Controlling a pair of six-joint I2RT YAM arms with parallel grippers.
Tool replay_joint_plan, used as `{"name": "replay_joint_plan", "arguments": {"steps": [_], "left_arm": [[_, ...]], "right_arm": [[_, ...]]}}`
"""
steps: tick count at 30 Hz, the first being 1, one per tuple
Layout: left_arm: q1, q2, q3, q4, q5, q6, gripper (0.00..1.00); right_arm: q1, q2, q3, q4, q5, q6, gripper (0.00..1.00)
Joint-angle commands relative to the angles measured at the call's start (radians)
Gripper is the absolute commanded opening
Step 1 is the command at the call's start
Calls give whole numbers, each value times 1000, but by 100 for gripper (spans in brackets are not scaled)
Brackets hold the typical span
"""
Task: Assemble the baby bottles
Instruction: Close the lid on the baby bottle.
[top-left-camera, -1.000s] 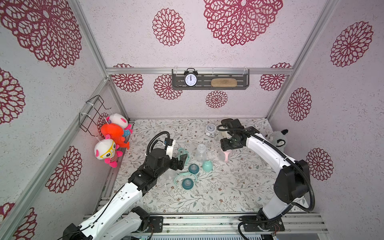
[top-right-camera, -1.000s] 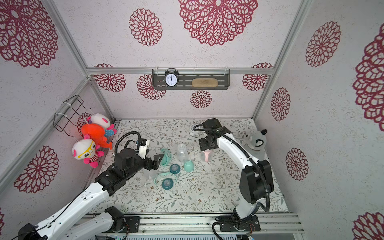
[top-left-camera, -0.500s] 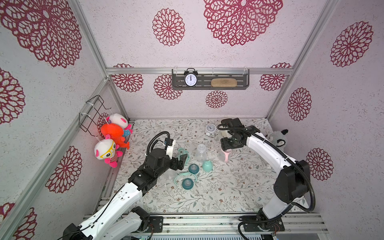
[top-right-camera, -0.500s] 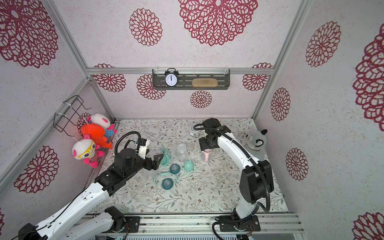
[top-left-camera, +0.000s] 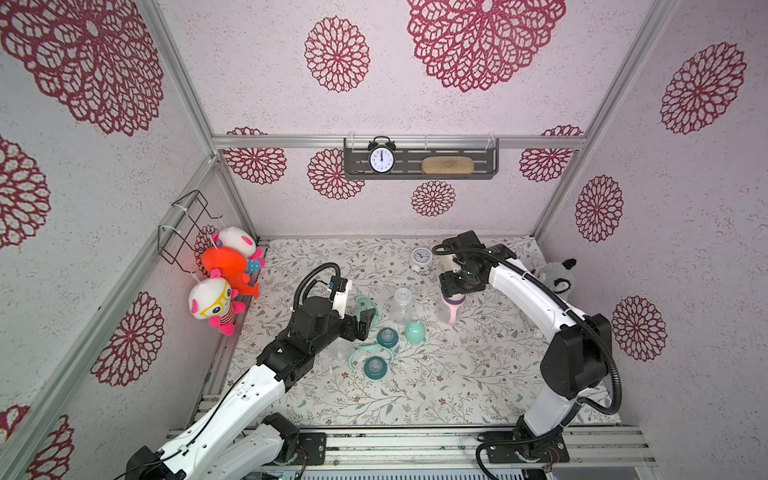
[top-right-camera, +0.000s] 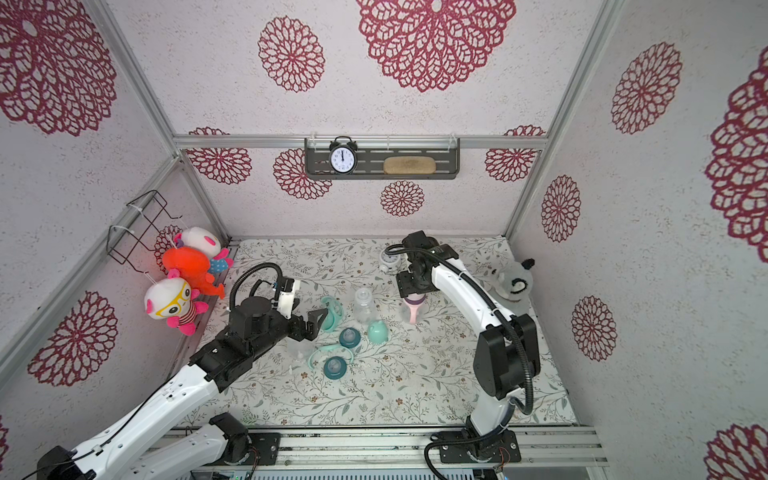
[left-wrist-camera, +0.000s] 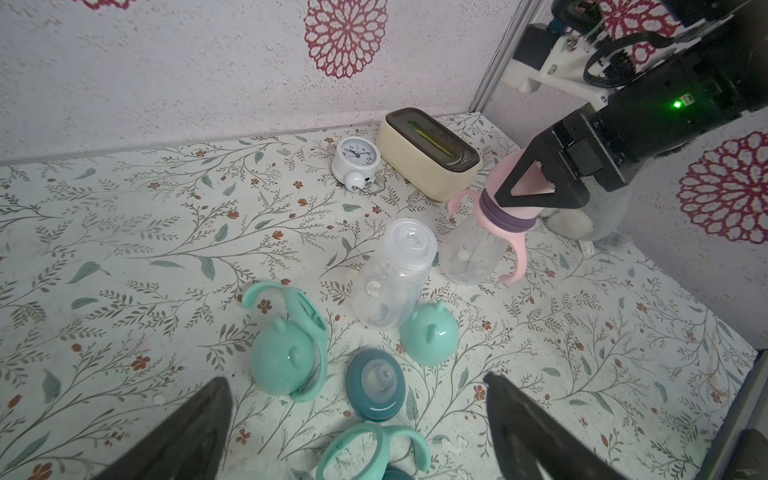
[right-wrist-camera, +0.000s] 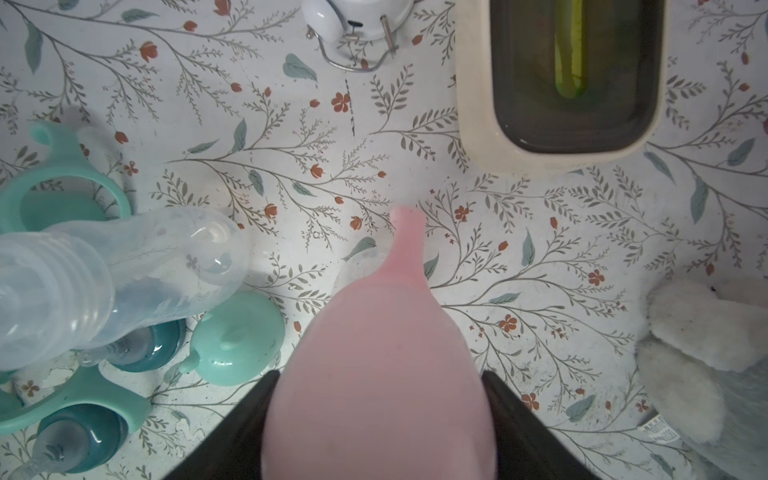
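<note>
Pink baby bottle (left-wrist-camera: 473, 249): clear plastic body, pink two-handled ring, purple collar and pink dome cap, all fitted together. It stands upright on the floral-patterned bench (top-left-camera: 457, 382), in the back right part.
Right fingers (right-wrist-camera: 523, 440): one on each side of the pink cap from above, pressed to its flanks (the bottle's base sits on the bench).
Clear open bottle (top-left-camera: 402, 305): upright near the middle of the bench, with bare threads and no collar or cap. It is just beside the pink bottle on the left-edge side, not touching it.
Mint dome cap (left-wrist-camera: 430, 336): eared, right against the foot of the clear open bottle on the front-edge side.
Second mint cap (left-wrist-camera: 282, 357): eared, tucked inside a tilted mint two-handled ring, towards the left edge from the clear bottle.
Teal nipple collar (left-wrist-camera: 376, 386): nipple up, between the two mint caps and slightly nearer the front edge.
Second teal collar (top-left-camera: 374, 366): nearer the front edge, partly framed by a loose mint handle ring (top-left-camera: 360, 354).
Left fingers (left-wrist-camera: 187, 436): spread wide, holding nothing, hovering over the mint and teal parts.
Small white alarm clock (left-wrist-camera: 357, 160): near the back edge, beside the cream box.
Cream box with a dark top (left-wrist-camera: 432, 153): near the back edge, just behind the pink bottle.
Grey-and-white plush toy (top-left-camera: 557, 276): at the right edge (partly behind the right arm).
</note>
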Motion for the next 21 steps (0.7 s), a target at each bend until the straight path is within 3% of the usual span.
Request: {"name": "replay_joint_plan", "arguments": {"steps": [1, 21], "left_arm": [[9, 0, 18, -2, 1, 8, 98], [9, -7, 15, -5, -2, 9, 98]], "right_arm": [[-7, -6, 35, -42, 17, -20, 74], [-15, -7, -38, -1, -20, -14, 75]]}}
